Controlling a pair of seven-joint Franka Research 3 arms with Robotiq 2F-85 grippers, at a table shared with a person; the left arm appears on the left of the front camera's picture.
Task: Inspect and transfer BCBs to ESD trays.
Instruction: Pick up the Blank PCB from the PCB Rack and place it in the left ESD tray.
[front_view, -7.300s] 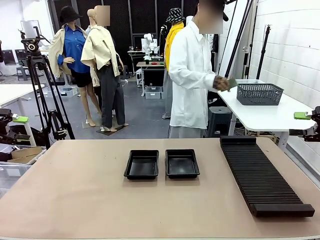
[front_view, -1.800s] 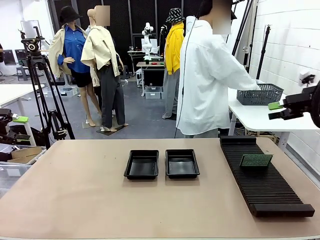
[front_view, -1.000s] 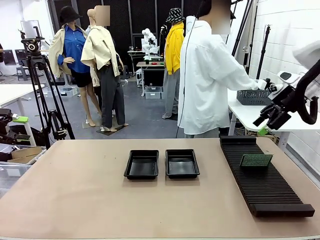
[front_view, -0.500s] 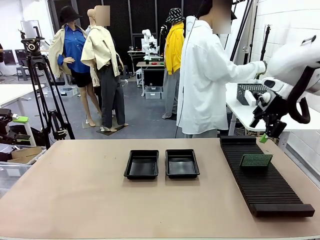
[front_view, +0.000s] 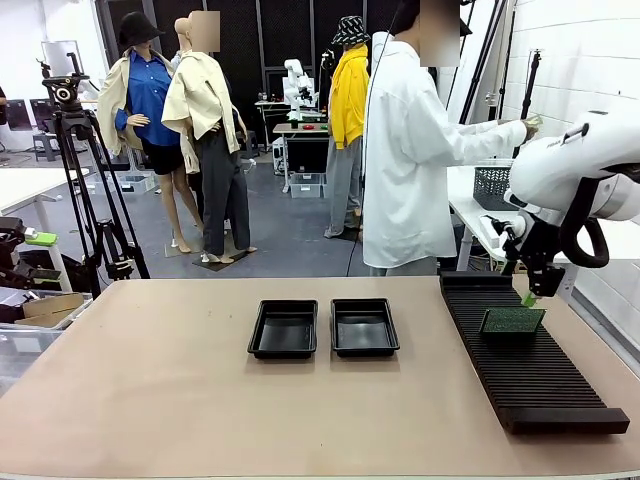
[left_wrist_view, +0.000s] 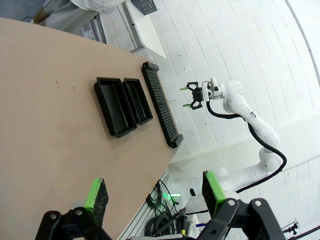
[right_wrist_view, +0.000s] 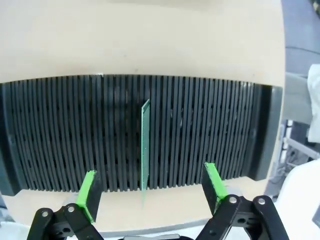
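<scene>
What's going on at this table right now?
The right end effector, open, hangs over a green board standing on edge in the black slotted rack. Both black trays are empty. The person at the far side faces sideways, one arm outstretched. The left end effector is open, holding nothing.

The right arm (front_view: 565, 170) comes in from the right side, its white upper links arched high and its dark wrist turned to aim straight down. The right gripper (front_view: 532, 292) hangs at the end of it, fingers (right_wrist_view: 88, 194) spread wide apart, green pads facing each other. The left gripper (left_wrist_view: 154, 191) is spread just as wide, its green pads (left_wrist_view: 95, 194) well apart and clamping nothing.
</scene>
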